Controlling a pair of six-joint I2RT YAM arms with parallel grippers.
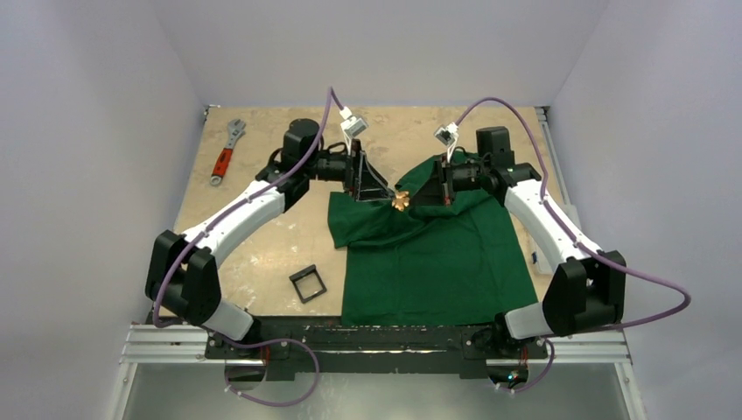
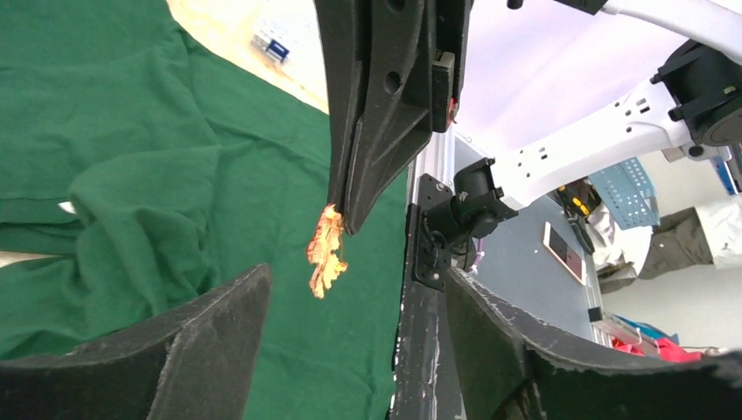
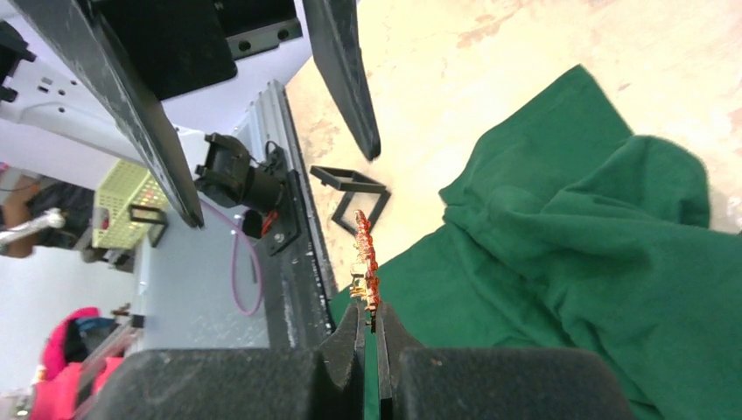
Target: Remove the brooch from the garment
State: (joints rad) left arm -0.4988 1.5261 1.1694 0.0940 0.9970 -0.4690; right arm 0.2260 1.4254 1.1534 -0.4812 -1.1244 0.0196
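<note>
**Right pincer clamped on the brooch over the shirt's top edge**

The right pincer [image 3: 369, 319] was closed tight, its jaws pressed together on one end of the brooch [image 3: 366, 267]. This tiny orange-red, jagged leaf-like ornament stuck out beyond the jaw tips. In the left wrist view the brooch [image 2: 325, 258] hung from the tip of the right pincer [image 2: 350, 223]. There it showed apart from the cloth, with the garment [image 2: 131, 175] lying behind it.

The left pincer [image 2: 350, 289] faced the right one across the brooch. Its jaws stood wide apart and gripped nothing. The right wrist view showed the left pincer [image 3: 284, 184] the same way, spread open and clear of the ornament.

From above, both pincers met over the garment's far edge, the left pincer [image 1: 385, 194] just beside the right pincer [image 1: 411, 197]. The brooch [image 1: 401, 201] sat between them.

The garment [image 1: 429, 254], a large dark green short-sleeved T-shirt of plain cloth, lay spread on the pale, worn surface [image 1: 262, 236]. It was rumpled along its far edge and flatter towards the near one.

A small black square frame [image 1: 308, 284] lay on the surface just left of the garment's near half. A red-handled metal wrench [image 1: 226, 153] lay well apart from the garment, beyond its far left corner.
</note>
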